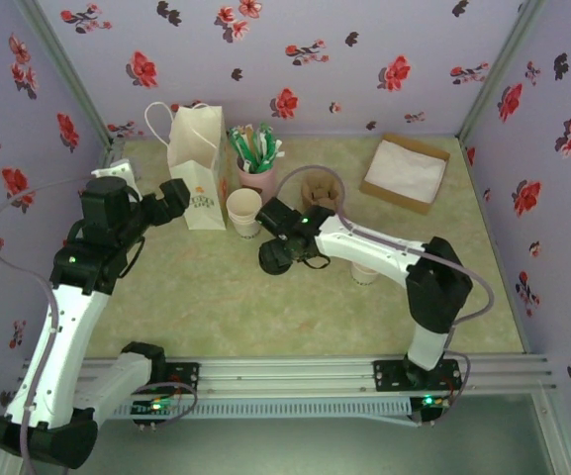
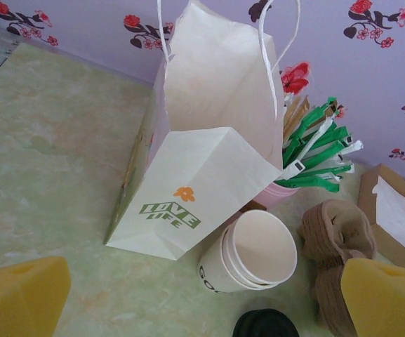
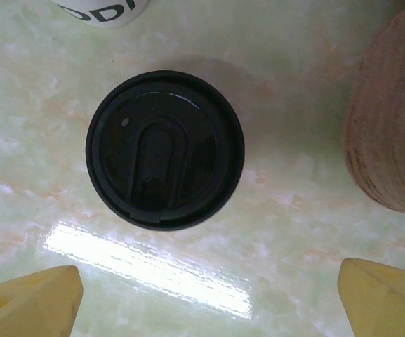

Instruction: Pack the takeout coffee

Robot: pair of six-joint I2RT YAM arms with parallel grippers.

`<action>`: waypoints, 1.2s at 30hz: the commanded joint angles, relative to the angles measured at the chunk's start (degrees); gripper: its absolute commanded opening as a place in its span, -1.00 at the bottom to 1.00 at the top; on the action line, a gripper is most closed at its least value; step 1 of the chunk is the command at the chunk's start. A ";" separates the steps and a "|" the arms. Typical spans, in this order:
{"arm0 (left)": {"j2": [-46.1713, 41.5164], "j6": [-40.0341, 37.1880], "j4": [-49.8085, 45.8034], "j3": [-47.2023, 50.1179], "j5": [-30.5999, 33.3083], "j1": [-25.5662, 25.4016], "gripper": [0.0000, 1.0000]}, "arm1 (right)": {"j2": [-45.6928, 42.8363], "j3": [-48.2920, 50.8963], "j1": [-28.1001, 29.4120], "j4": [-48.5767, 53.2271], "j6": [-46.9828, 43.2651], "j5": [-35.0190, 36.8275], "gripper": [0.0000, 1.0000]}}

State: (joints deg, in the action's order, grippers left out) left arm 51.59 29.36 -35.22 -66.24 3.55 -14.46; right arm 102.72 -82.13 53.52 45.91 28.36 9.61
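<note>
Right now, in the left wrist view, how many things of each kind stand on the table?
white paper bag: 1
pink cup of green sachets: 1
stack of cream cups: 1
brown pulp carrier: 1
stack of black lids: 1
cardboard box: 1
Total: 6

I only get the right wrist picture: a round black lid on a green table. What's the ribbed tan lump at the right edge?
Observer: A brown pulp carrier, beside a pink cup of green sachets.
Operator: And the white thing with letters at my top edge?
Observer: A stack of cream cups, right by a white paper bag.
Operator: Is that bag shut?
Observer: No, it stands upright with its top open.
</note>
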 commanded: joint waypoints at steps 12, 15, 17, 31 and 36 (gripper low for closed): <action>-1.49 -1.55 -0.11 0.58 1.66 0.57 0.99 | 12.26 -11.43 0.10 1.82 -3.74 -0.36 0.70; -1.52 -1.61 -0.11 0.58 1.76 0.49 0.99 | 14.03 -13.20 0.10 2.76 -4.27 0.14 0.65; -1.61 -1.63 -0.11 0.58 1.81 0.49 0.99 | 15.08 -14.05 0.16 3.47 -4.46 0.06 0.63; -1.81 -1.68 -0.10 0.67 1.81 0.57 0.99 | 17.65 -14.55 0.10 4.15 -4.55 0.42 0.54; -1.78 -1.77 -0.11 0.62 1.81 0.56 0.99 | 18.03 -14.76 0.14 4.25 -4.60 0.45 0.54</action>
State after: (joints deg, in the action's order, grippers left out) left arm 50.61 29.34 -35.24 -65.82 4.51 -14.35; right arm 119.00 -95.59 53.52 48.31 24.43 9.04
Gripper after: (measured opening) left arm 0.997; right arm 0.769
